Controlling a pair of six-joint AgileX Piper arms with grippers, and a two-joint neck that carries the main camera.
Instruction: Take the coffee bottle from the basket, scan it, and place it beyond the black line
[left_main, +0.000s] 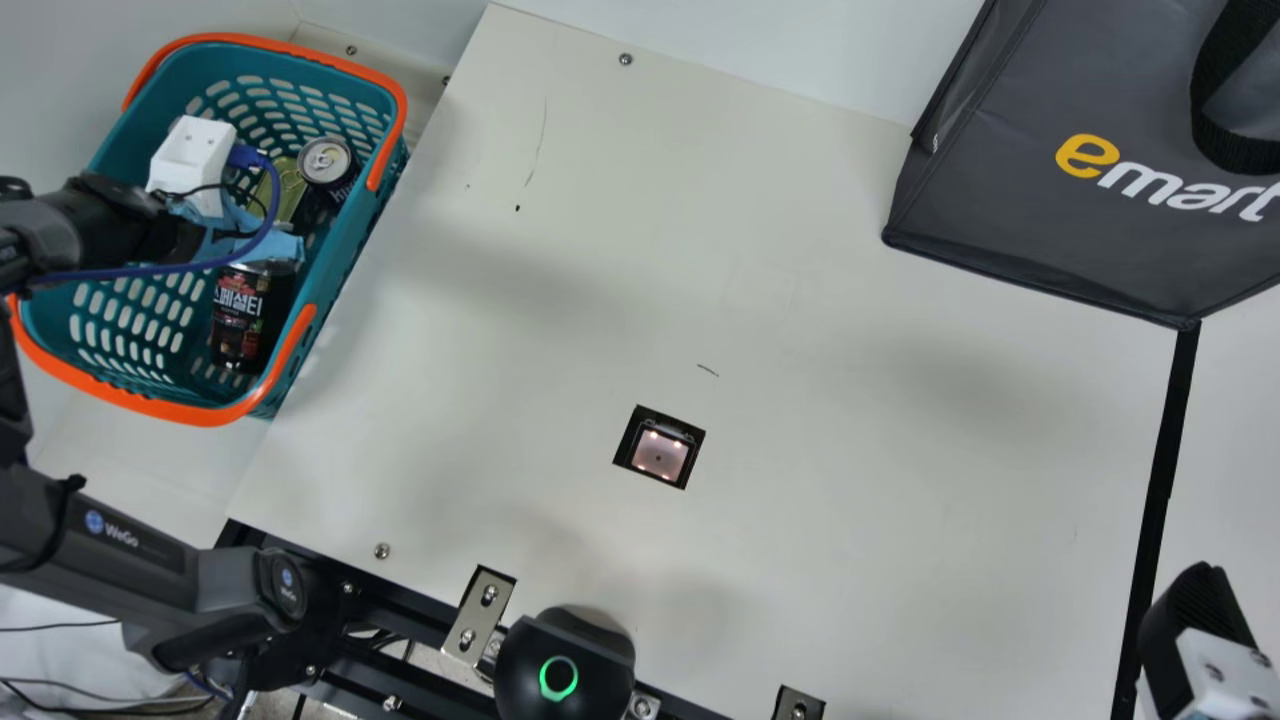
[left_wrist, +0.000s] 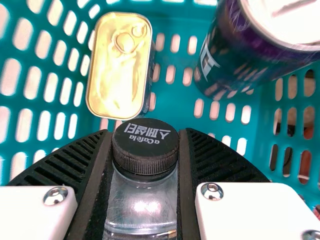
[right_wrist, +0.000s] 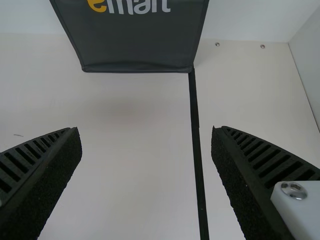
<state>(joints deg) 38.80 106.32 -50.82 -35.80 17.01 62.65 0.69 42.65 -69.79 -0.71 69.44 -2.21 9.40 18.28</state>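
1. Main view: a teal plastic basket with orange handles (left_main: 165, 408) stands at the cream table's (left_main: 800, 300) left end.
2. The coffee bottle, dark-labelled with a round black cap (left_main: 238, 325), is inside the basket.
3. The left gripper (left_main: 262, 246) is in the basket too, grasping that bottle; in the left wrist view its ribbed black fingers press against both sides of the cap.
4. Near the bottle, within the basket, are a rectangular gold tin (left_wrist: 119, 65) and a dark cylindrical can with a silver lid (left_main: 326, 162).
5. To the right of the basket, well apart, is a small square scanner in a black frame (left_main: 661, 454).
6. Farther right of the basket run a straight black line (left_main: 1160, 480) and, at that line's far end, a dark grey fabric bag (left_main: 1010, 200).
7. The right gripper (left_main: 1195, 625), far from the basket, is released, fingers spread wide.
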